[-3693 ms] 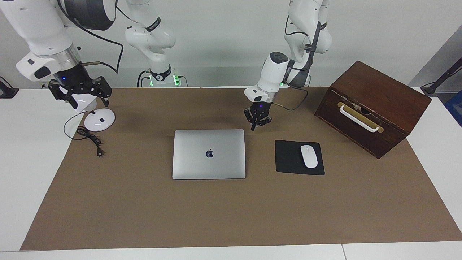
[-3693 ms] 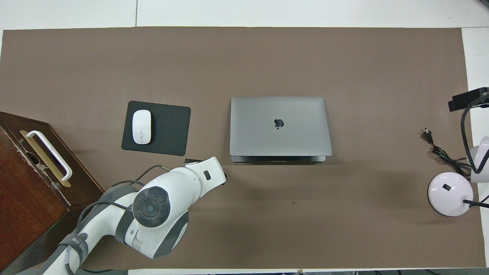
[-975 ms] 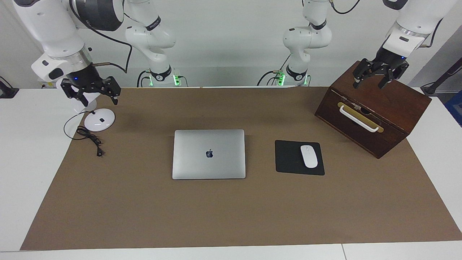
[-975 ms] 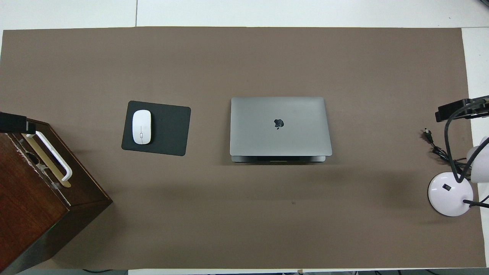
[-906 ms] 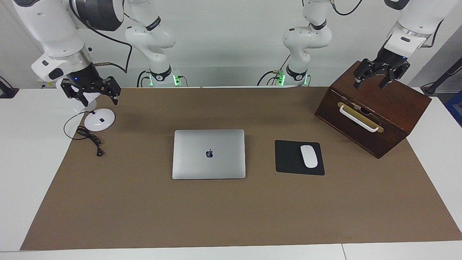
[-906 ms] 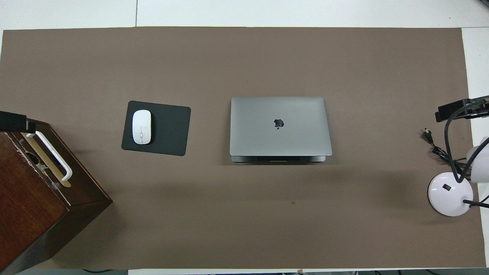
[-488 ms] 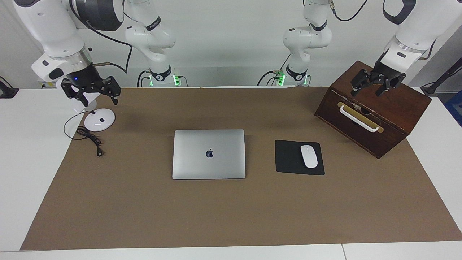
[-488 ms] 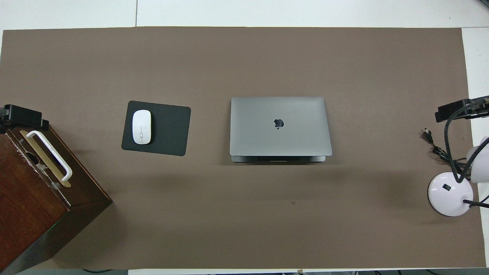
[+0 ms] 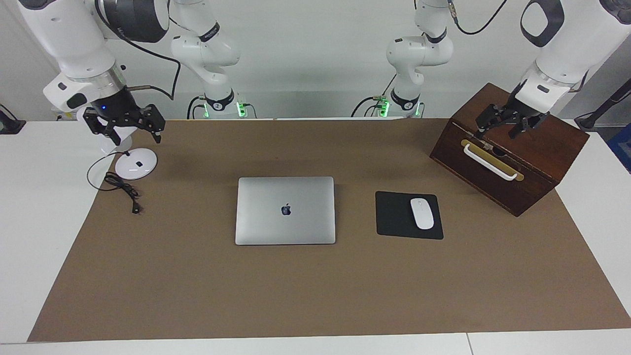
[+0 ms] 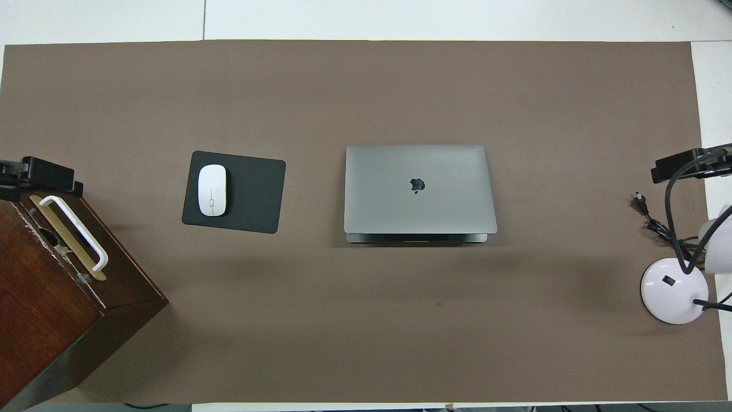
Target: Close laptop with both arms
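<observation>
One laptop (image 9: 285,210), lid shut flat, thin silver-grey metal, rounded corners, dark apple logo, lying mid-worktop on the brown mat (image 9: 315,296). One black rectangular mouse pad (image 9: 394,215) beside it toward the left arm's end, one white oval mouse (image 9: 422,213) on it. One dark wooden box (image 9: 522,148) with a white handle at that end; left gripper (image 9: 503,127) released, over the box top. One white round-based lamp (image 9: 135,163) near the right arm's corner; right gripper (image 9: 127,127) released above it.

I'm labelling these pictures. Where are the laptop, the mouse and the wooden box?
laptop (image 9: 285,210): facing view, middle of its shut lid.
mouse (image 9: 422,213): facing view, its white top.
wooden box (image 9: 542,143): facing view, its bare top.
</observation>
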Robot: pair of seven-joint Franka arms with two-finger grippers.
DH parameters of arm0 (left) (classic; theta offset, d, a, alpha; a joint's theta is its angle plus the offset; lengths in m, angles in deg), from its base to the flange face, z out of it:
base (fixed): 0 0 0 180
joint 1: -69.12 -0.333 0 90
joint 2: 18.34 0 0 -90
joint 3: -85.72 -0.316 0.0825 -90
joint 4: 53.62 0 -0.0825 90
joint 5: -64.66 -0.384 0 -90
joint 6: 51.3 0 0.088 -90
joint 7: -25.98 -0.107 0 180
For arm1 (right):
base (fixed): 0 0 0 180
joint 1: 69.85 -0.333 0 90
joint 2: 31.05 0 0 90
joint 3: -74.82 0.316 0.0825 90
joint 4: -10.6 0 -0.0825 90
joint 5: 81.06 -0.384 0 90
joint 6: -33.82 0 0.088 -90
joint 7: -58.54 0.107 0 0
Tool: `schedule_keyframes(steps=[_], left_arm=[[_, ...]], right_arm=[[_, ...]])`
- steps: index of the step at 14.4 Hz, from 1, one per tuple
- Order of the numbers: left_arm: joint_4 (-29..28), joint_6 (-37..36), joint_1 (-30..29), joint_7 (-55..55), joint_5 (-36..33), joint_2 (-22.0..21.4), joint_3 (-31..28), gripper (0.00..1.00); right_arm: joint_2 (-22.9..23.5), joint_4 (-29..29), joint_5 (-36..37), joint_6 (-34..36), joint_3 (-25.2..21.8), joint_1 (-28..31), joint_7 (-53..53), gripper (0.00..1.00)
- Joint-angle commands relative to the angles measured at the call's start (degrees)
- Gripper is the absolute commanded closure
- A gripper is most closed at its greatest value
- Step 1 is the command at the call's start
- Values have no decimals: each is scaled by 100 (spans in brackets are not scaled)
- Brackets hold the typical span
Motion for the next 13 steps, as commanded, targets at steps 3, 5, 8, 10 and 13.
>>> schedule_keyframes(steps=[3, 5, 8, 10, 13], left_arm=[[43, -332, -52, 54, -122, -90, 35, 0], [-44, -139, -52, 98, -122, -108, 44, 0], [-211, 195, 0, 63, -368, -169, 52, 0], [-282, 231, -34, 63, -368, -213, 52, 0], [-282, 222, -43, 63, -368, -213, 61, 0]], right_arm=[[-144, -188, -59, -137, 15, 12, 36, 0], [-144, -188, -59, -146, 15, 12, 36, 0], [-144, -188, -59, -154, 15, 12, 45, 0], [-144, -188, -59, -198, 15, 12, 45, 0], [-144, -179, -59, -198, 15, 12, 36, 0]])
